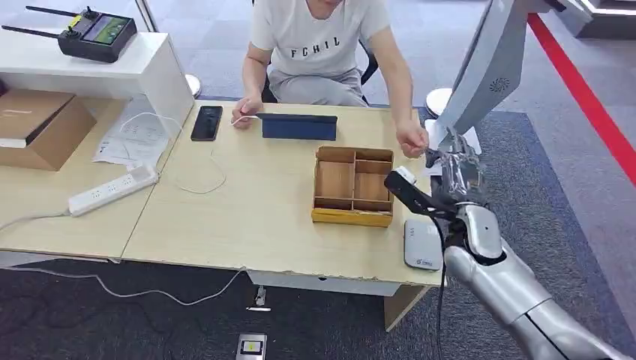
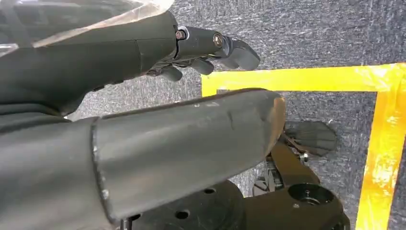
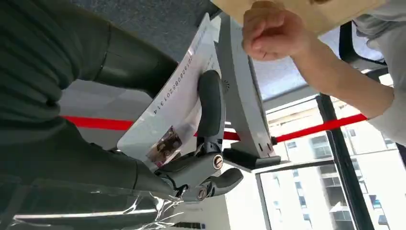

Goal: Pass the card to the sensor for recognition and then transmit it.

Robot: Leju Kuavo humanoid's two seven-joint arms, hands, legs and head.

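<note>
My right hand (image 1: 456, 171) is raised beside the table's right edge and pinches a white card (image 3: 178, 103) between its thumb and dark fingers (image 3: 210, 108). The card bears a printed number and a small photo. A person's hand (image 1: 412, 139) reaches close to the card's far end (image 3: 272, 31); I cannot tell whether it touches the card. The grey-white card sensor (image 1: 422, 244) lies flat on the table's front right corner, below my right hand. My left hand (image 2: 143, 96) hangs over the carpet with its fingers (image 2: 218, 45) stretched out and nothing in them.
A wooden compartment tray (image 1: 353, 185) stands left of the sensor. Farther back are a dark tablet (image 1: 298, 126), a phone (image 1: 206, 122), a power strip (image 1: 112, 190) and a cardboard box (image 1: 34, 126). A seated person (image 1: 319, 45) faces me. A grey screen stand (image 1: 487, 67) rises at the right.
</note>
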